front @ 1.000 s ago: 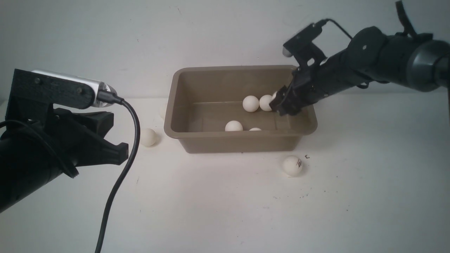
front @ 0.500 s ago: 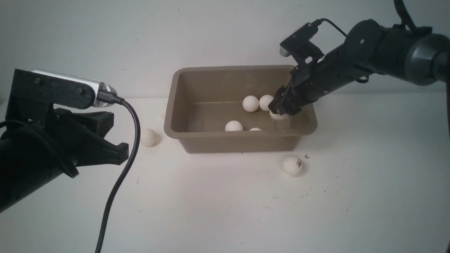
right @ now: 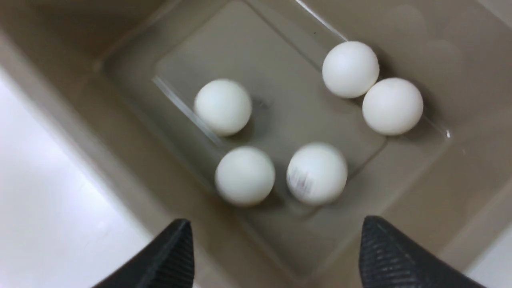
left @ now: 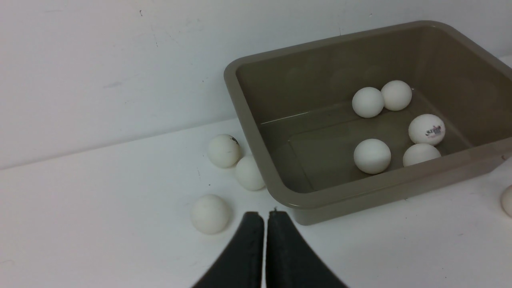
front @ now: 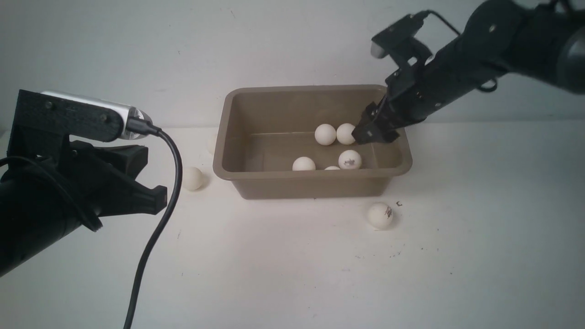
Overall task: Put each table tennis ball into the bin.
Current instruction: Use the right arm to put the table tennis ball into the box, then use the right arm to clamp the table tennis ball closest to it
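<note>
The taupe bin (front: 311, 175) stands mid-table with several table tennis balls inside, among them a marked ball (front: 350, 159) lying free on its floor. My right gripper (front: 374, 132) hovers over the bin's right end, open and empty; the right wrist view shows its fingertips wide apart (right: 276, 222) above the marked ball (right: 317, 173). Outside, one ball (front: 380, 215) with a dark mark lies in front of the bin and another (front: 192, 178) to its left. My left gripper (left: 264, 214) is shut and empty, near a loose ball (left: 210, 214).
In the left wrist view, two more balls (left: 224, 151) (left: 249, 173) rest against the bin's left outer wall (left: 256, 148). A white wall rises just behind the bin. My left wrist camera's black cable (front: 155, 228) hangs over the table's front left.
My right gripper opened wider and lifted a little. The marked ball dropped out of it and came to rest on the bin floor. The left arm stayed still.
</note>
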Motion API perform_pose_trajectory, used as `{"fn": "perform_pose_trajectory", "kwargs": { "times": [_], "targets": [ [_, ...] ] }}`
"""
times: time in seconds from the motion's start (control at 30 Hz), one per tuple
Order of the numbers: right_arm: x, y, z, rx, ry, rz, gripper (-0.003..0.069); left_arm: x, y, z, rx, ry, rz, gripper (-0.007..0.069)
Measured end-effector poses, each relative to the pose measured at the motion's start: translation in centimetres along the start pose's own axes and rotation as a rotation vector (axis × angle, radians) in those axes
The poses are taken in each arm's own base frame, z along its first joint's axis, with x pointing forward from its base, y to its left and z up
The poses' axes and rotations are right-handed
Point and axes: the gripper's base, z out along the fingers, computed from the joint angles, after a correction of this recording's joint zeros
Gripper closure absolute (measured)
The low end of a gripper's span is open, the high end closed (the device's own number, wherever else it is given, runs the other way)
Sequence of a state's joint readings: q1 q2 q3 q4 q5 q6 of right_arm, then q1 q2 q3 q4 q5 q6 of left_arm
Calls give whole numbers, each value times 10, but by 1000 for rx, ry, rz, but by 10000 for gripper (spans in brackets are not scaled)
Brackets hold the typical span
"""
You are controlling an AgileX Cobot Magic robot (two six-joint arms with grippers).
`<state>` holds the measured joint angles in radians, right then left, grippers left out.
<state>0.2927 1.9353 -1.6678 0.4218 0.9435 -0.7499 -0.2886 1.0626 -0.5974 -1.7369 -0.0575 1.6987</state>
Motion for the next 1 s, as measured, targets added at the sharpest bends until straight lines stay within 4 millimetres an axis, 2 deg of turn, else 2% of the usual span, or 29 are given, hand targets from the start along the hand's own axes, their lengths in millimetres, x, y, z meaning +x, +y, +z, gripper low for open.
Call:
{"fn": "perform_pose_trajectory", "kwargs": {
  "times": [0.17,0.27,0.37,0.63,0.87,1.0],
  "targets": [
    [6,12,-38,-22,126,49,174,0,0,0,0,0,0,629],
    [10,17,-51,-27,186,100,174,0,0,0,0,0,-1,629],
    [11,18,-56,-16,200,152,176,0,0,0,0,0,-1,629],
    [16,19,-52,-4,228,309,176,0,-1,0,12,-2,-1,629],
    [57,28,-19,-26,347,415,176,-1,-5,0,57,-7,-1,629],
    [61,25,-10,14,288,434,176,-1,-6,0,67,-9,0,629]
  ]
}}
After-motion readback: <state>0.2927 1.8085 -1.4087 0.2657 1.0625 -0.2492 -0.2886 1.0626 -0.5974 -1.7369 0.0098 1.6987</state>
